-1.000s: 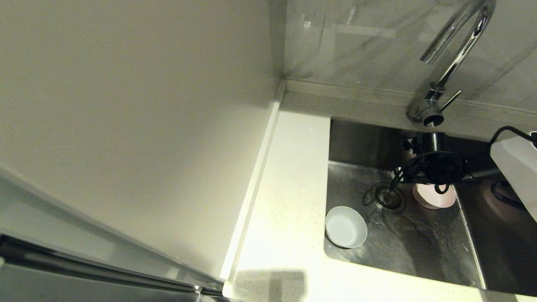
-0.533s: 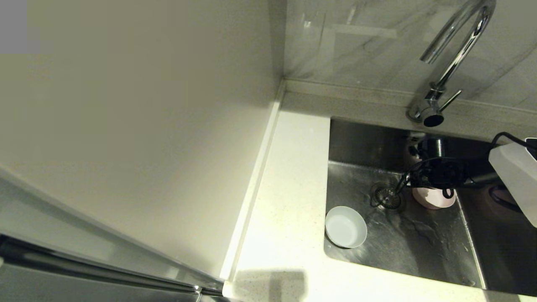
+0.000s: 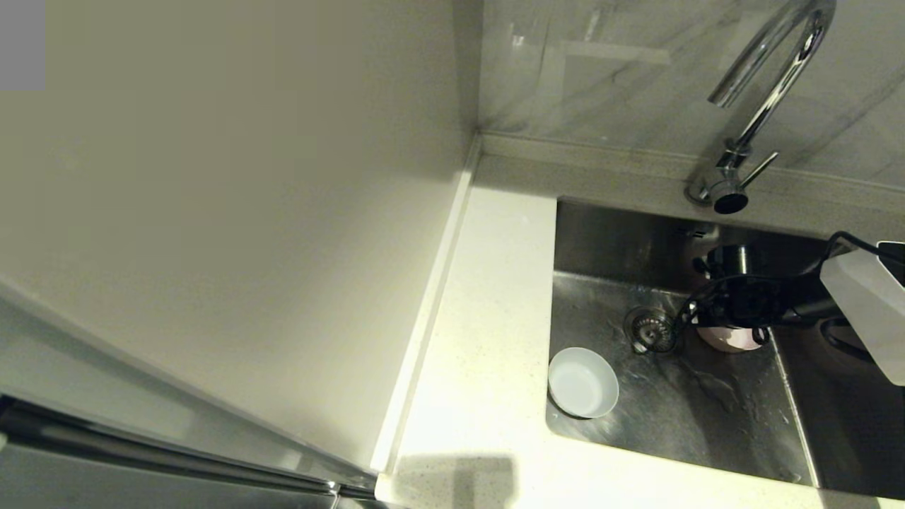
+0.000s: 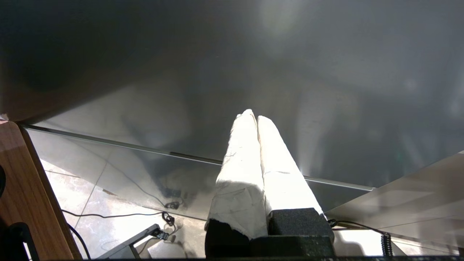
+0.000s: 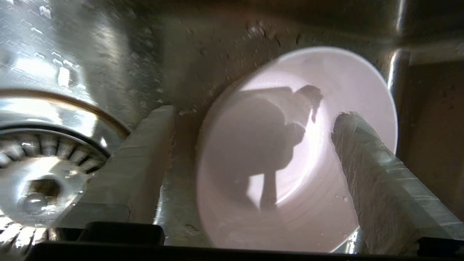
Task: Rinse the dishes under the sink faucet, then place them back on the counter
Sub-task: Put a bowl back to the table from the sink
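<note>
Fingers of the right gripper (image 5: 253, 119) spread wide over the pink cup (image 5: 290, 152) in the sink (image 3: 707, 417).
One finger (image 5: 145, 152) hangs outside the cup's rim, toward the drain strainer (image 3: 650, 330); the other (image 5: 369, 170) is over the far rim, neither clearly touching. The cup stands upright just beside the strainer and looks light, stiff, wet and probably slippery, so a pinch across the wall near the rim seems best. Near the strainer, the blue-white bowl (image 3: 582, 382) sits against the tabletop (image 3: 488, 339) edge. The left gripper (image 4: 253, 116), fingers pressed together and empty, is parked away from the sink.

Warm light falls bright on the table (image 3: 488, 339), while the sink (image 3: 707, 410) lies dim, its wet floor glinting. The right wrist view is fairly sharp, with a dark shadow inside the cup (image 5: 290, 156).
</note>
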You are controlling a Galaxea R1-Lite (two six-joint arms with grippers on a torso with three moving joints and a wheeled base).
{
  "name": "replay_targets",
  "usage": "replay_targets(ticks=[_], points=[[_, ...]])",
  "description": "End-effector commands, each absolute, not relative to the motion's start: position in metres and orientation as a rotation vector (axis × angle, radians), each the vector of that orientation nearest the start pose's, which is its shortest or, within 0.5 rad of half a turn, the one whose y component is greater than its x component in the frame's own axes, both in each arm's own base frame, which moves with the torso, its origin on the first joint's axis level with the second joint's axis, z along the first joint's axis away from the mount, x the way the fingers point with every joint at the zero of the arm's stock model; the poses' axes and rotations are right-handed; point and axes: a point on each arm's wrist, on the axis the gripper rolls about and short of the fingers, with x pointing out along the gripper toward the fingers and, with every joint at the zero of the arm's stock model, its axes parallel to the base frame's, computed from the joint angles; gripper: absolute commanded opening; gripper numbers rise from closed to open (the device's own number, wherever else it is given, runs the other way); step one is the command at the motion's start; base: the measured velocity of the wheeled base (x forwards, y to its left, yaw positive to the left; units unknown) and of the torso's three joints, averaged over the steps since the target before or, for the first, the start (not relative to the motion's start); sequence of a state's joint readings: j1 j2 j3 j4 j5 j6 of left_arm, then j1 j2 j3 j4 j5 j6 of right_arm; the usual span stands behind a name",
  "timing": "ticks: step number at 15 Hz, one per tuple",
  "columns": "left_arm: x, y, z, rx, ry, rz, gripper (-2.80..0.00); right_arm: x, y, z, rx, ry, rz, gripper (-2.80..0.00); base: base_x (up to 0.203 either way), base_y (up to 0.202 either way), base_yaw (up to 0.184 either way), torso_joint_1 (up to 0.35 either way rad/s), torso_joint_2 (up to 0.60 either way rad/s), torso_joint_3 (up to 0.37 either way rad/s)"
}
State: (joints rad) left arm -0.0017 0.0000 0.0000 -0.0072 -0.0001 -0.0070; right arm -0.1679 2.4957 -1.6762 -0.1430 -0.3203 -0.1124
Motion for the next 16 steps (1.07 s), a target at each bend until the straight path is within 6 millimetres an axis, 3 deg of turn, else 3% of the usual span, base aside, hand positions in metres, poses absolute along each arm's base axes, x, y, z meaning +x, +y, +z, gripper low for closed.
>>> replay_targets(ticks=[1, 8, 16], points=[[-0.023, 0.000, 0.075, -0.008, -0.005, -0.002, -2.80, 0.484, -0.091, 0.035, -0.171, 0.726, -0.430, -2.80, 0.000, 0.000, 0.000, 0.000, 0.00, 0.000], [-0.023, 0.000, 0.075, -0.008, -0.005, -0.002, -2.80, 0.477, -0.094, 0.033, -0.208, 0.761, -0.418, -2.80, 0.000, 0.000, 0.000, 0.000, 0.00, 0.000], [-0.023, 0.000, 0.075, -0.008, -0.005, -0.002, -2.80, 0.443, -0.097, 0.055, -0.155, 0.790, -0.383, -2.80, 0.000, 0.000, 0.000, 0.000, 0.00, 0.000]])
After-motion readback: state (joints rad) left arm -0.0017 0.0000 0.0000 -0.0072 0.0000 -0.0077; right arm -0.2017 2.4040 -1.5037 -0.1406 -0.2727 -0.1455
